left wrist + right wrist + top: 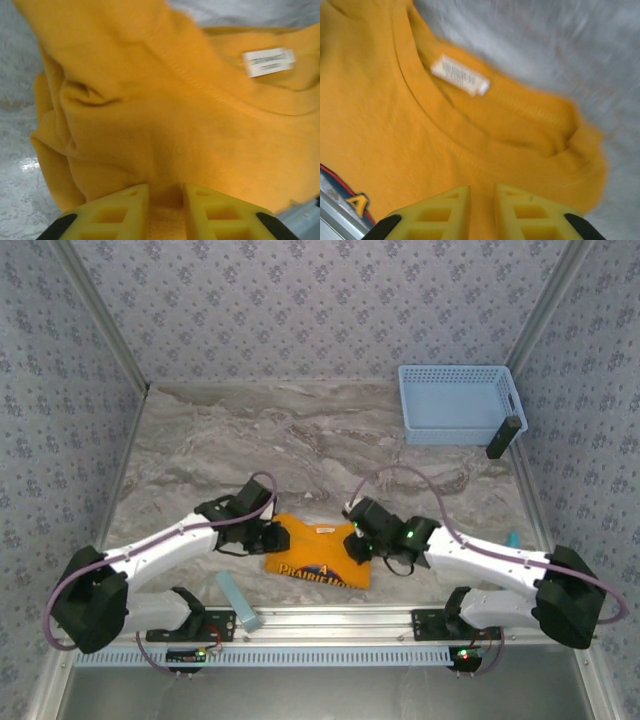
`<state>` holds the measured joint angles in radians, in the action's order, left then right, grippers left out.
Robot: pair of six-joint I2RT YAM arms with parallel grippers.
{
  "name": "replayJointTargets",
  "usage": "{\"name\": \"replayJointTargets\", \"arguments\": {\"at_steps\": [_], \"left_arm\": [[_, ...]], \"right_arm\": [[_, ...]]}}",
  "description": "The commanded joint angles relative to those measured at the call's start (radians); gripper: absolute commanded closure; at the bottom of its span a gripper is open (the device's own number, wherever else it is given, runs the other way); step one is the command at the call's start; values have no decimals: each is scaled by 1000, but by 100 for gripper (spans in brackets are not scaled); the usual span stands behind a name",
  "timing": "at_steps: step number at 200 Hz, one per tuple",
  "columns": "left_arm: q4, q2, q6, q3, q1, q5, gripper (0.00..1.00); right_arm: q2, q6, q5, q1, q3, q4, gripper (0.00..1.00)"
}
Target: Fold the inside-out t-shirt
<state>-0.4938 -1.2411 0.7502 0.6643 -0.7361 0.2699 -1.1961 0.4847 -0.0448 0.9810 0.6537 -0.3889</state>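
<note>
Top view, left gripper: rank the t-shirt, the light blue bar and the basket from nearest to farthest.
1. t-shirt: right at the left gripper, its left part under the parted fingers.
2. light blue bar: on the near side, by the rail in front of the left arm's base.
3. basket: far right corner of the table.

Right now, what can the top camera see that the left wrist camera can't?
Top camera, not left wrist: the light blue plastic basket in the far right corner, the right gripper at one shoulder of the orange-yellow cotton t-shirt, and the dark lettering along its near edge. Left wrist, not top: yellow jaws standing apart over the cloth, and the seam stitching up close. Both: that t-shirt, the left gripper and the grey marbled table.
</note>
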Motion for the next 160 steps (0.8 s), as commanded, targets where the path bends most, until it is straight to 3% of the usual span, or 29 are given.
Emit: {"name": "replayJointTargets", "arguments": {"at_steps": [1, 30, 85, 112, 134, 160], "left_arm": [[36, -35, 95, -81, -31, -100, 81], [156, -64, 162, -243, -33, -117, 87], [221, -194, 124, -226, -34, -64, 82], [130, -155, 82, -168, -10, -93, 73], [15, -70, 45, -81, 51, -144, 60], [-90, 55, -6, 37, 136, -252, 49]], "right_arm": [[-50, 183, -27, 8, -72, 142, 85], [-133, 186, -13, -29, -137, 122, 88], [-166, 109, 2, -71, -151, 116, 89], [-80, 42, -40, -100, -151, 116, 86], [-11, -33, -45, -194, -119, 100, 77], [51, -137, -53, -314, -50, 95, 75]]}}
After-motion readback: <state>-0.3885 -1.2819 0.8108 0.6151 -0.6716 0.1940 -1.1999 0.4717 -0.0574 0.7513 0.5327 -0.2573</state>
